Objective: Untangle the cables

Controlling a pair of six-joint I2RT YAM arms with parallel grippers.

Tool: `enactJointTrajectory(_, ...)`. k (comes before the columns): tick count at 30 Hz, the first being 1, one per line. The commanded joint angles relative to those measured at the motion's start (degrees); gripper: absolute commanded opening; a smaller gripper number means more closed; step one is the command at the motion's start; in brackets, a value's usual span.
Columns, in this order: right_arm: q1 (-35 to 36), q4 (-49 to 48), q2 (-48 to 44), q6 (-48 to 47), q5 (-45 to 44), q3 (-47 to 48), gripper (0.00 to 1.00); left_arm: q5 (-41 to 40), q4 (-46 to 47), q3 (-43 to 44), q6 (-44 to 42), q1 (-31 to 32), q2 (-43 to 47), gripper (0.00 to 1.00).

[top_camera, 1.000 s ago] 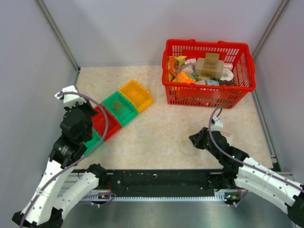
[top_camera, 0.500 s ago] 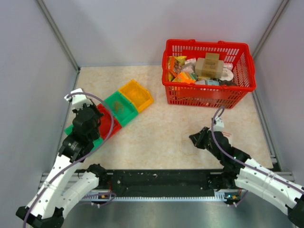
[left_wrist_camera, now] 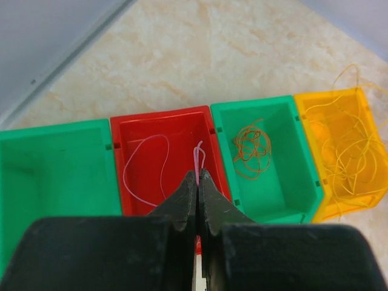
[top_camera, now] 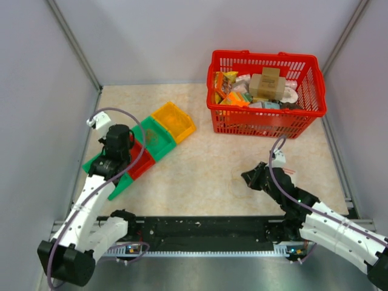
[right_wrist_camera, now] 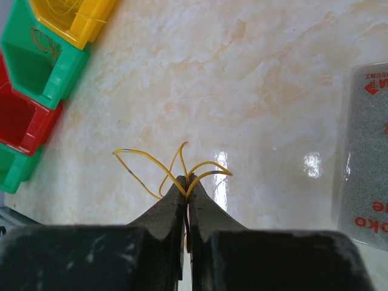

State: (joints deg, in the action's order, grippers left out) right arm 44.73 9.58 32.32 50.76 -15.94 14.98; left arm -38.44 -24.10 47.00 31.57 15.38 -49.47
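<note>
My left gripper [left_wrist_camera: 198, 174] is shut on a thin pink cable [left_wrist_camera: 199, 156] and holds it over the red bin [left_wrist_camera: 163, 124], where another pink cable loop [left_wrist_camera: 145, 167] lies. In the top view the left gripper [top_camera: 119, 140] hangs over the row of bins. My right gripper [right_wrist_camera: 187, 180] is shut on several thin yellow cable loops [right_wrist_camera: 151, 160], held low over the table; in the top view the right gripper [top_camera: 247, 177] is at the table's middle right. Orange cables [left_wrist_camera: 253, 145] lie in a green bin [left_wrist_camera: 276, 188]. Yellow cables [left_wrist_camera: 342, 142] fill the yellow bin [left_wrist_camera: 312, 118].
A second green bin [left_wrist_camera: 54, 170] stands at the left end of the row. A red basket [top_camera: 264, 121] full of packages stands at the back right. A grey packet [right_wrist_camera: 367, 157] lies on the table to the right of my right gripper.
My left arm has moved down, bringing its gripper over the red bin. The right arm has stayed still.
</note>
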Motion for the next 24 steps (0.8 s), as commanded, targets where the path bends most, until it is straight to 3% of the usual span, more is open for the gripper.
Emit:
enactJointTrajectory(1, -0.52, -1.32, 0.12, 0.39, 0.48, 0.83, 0.00, 12.23, 0.97, 1.08, 7.01, -6.22, -4.66, 0.00)
enactJointTrajectory(7, -0.52, -1.32, -0.06, 0.13, 0.74, 1.36, 0.00, 24.89, 3.44, -2.79, 12.54, -18.17, -8.27, 0.00)
enactJointTrajectory(12, -0.43, -1.67, 0.47, 0.39, 1.09, 0.75, 0.00, 30.34, 4.67, -5.95, 16.06, -21.17, -10.29, 0.00)
enactJointTrajectory(16, -0.52, -1.85, 0.73, 0.39, 1.70, 0.84, 0.00, 31.32, 4.06, -6.31, 16.94, -21.62, -11.00, 0.35)
enactJointTrajectory(18, -0.52, -1.94, 1.08, 0.39, 2.06, 0.75, 0.00, 30.97, 2.57, -5.96, 17.99, -21.70, -10.38, 0.43)
enactJointTrajectory(22, -0.52, -2.29, 2.31, 0.04, 3.11, 1.10, 0.00, 31.14, 1.42, -6.13, 17.65, -21.70, -7.40, 0.70)
enactJointTrajectory(24, -0.52, -2.46, 3.63, -0.84, 3.81, 1.54, 0.00, 32.37, 0.81, -5.87, 16.33, -21.70, -5.82, 0.73)
